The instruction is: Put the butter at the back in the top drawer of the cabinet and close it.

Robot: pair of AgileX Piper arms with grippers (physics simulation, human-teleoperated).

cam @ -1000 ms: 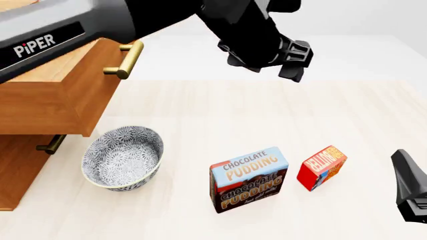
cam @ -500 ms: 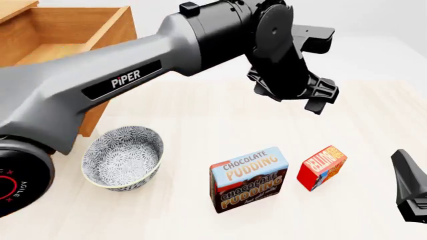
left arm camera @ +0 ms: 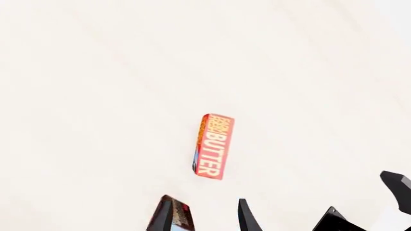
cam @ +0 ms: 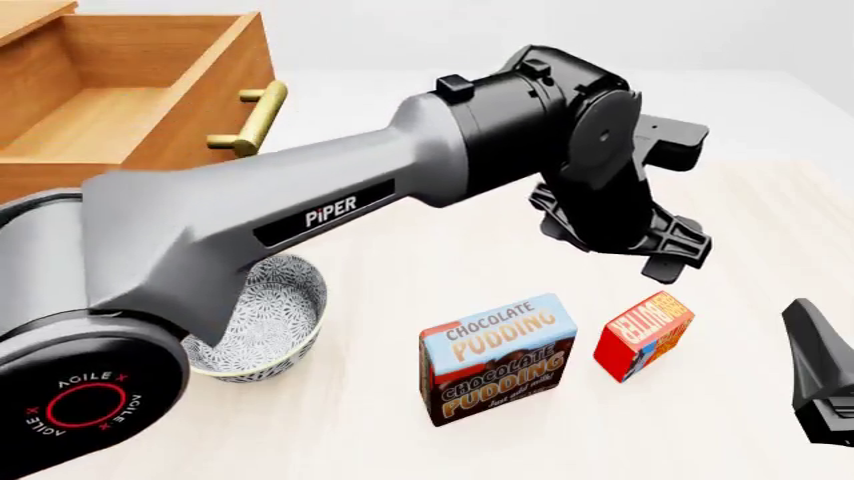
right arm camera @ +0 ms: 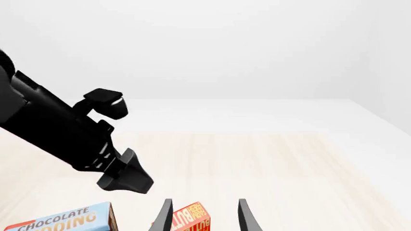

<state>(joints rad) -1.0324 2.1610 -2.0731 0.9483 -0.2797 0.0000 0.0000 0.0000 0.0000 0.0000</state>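
Since the top drawer (cam: 127,95) stands open, we are hovering the spread-fingered left gripper (cam: 667,250) at the butter's (cam: 643,334) twelve o'clock; the right gripper (right arm camera: 202,216) is waiting, parted.

pudding box (cam: 499,358): blue-and-brown, lettered "Chocolate Pudding", upright on the bench, right of the bowl | bowl (cam: 274,330): grey-and-white patterned, upright, partly hidden at its left, well apart from the box | bench (cam: 441,225): pale wood-grain top, white surround beyond its far edge
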